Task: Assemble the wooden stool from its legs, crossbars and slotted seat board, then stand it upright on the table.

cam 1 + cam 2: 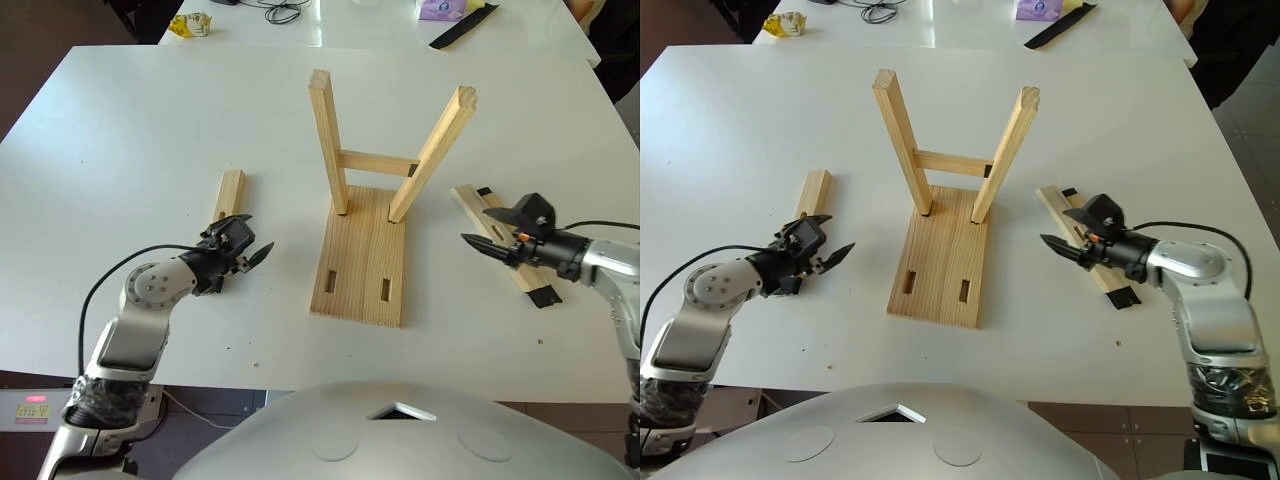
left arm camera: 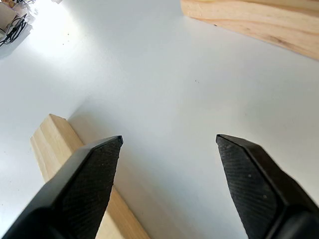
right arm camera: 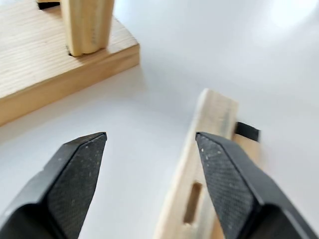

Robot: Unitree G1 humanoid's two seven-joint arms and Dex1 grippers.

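1. The slotted seat board lies flat on the white table. It is the reference for everything below.
2. Two legs stand in the board's far slots: the left leg nearly upright, the right leg leaning outward.
3. A crossbar spans between these two legs, above the board.
4. The two slots at the board's near end hold nothing.
5. A loose leg lies flat to the left of the board, apart from it.
6. The left gripper sits between that loose leg and the board, fingers spread wide and holding nothing. One fingertip is over the leg's middle.
7. A second loose leg, with a mortise cut in it, lies flat to the right of the board. A black strip shows at its near end.
8. The right gripper is between the board and this leg, fingers parted and empty, one over the leg.
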